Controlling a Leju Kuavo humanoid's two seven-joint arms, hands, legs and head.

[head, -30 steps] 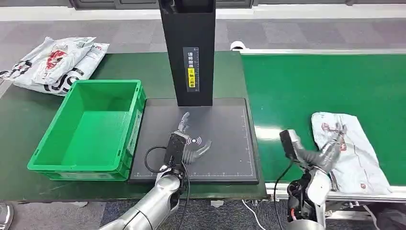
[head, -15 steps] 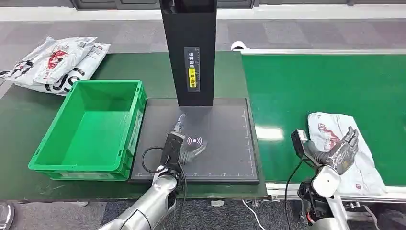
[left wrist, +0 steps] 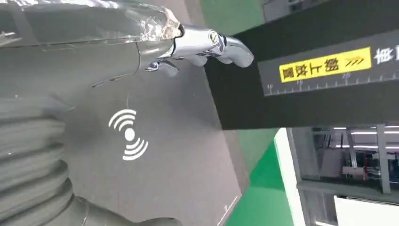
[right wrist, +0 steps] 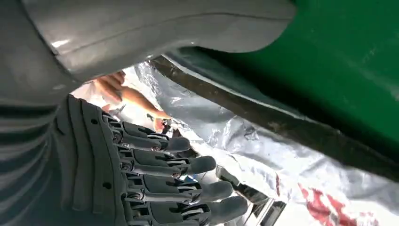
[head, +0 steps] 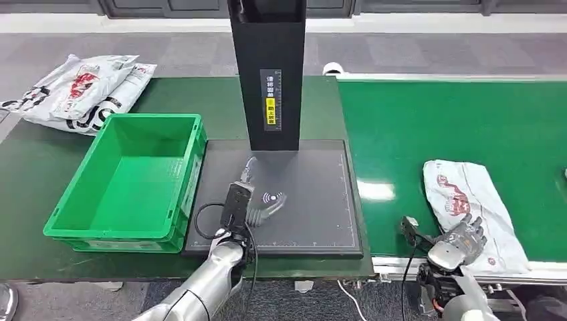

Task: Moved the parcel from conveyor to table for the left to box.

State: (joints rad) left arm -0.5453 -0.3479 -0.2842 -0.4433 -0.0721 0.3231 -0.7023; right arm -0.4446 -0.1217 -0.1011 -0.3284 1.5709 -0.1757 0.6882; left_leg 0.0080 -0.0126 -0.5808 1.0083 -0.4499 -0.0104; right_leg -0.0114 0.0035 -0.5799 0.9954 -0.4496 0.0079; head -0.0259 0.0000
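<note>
Lying on the green conveyor, one white parcel sits just ahead of the robot's right hand, whose fingers are spread over its near edge, gripping nothing. The left hand rests open and empty on the black scanner mat, beside one green box. Two more parcels lie beyond the box.

Left hand: grey ribbed left hand, fingers extended, empty.
Below: dark grey mat, white wireless symbol.
Ahead: black rectangular column, yellow label.
</note>
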